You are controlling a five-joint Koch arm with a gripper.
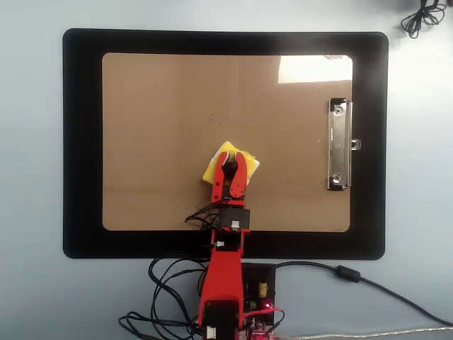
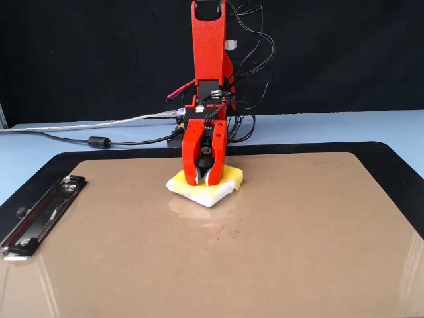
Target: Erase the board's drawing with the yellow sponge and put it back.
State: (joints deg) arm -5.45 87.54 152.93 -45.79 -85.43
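The board (image 1: 163, 99), one large brown rectangular clipboard with one silver metal clip (image 1: 340, 144) at its 3 o'clock edge in the overhead view, is laid on one larger black mat (image 1: 81, 142) on the pale blue bench (image 1: 32, 170). One small square yellow sponge (image 1: 221, 155) is pressed flat near the board's middle, toward 6 o'clock. Its black knob (image 2: 203, 161) is gripped by the single red pincer (image 1: 228, 165). Only faint dark specks of the drawing (image 1: 209, 117) are seen, toward 12 o'clock of the sponge. Wiping is judged best done with flat, even pressure carried over those specks.
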